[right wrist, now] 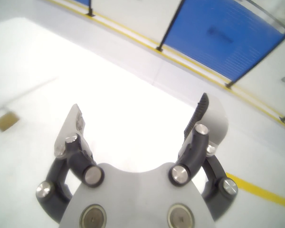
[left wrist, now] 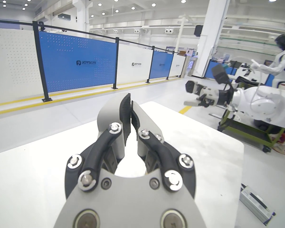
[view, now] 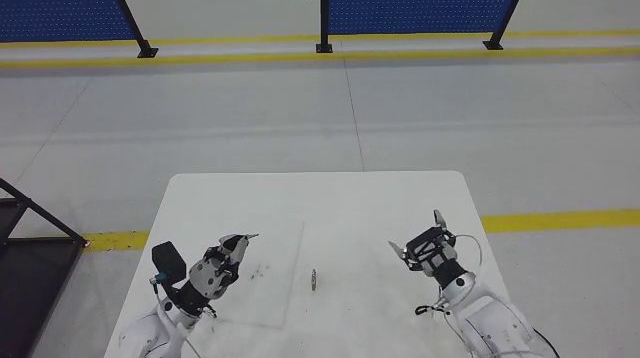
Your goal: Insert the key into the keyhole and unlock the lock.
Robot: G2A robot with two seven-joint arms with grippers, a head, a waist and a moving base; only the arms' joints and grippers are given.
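Right now, left fingers (left wrist: 127,112) pressed shut, pads touching, over bench (view: 330,198). Right fingers (right wrist: 213,115) spread wide apart, holding nothing, also over bench. Small gold lock (view: 313,279) lies on bench between the 2 sets of fingers, well apart from both. Lock metal loop hard to make out.

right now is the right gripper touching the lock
Apart. The top view shows bare table between the right gripper and the lock, which sits mid-table.
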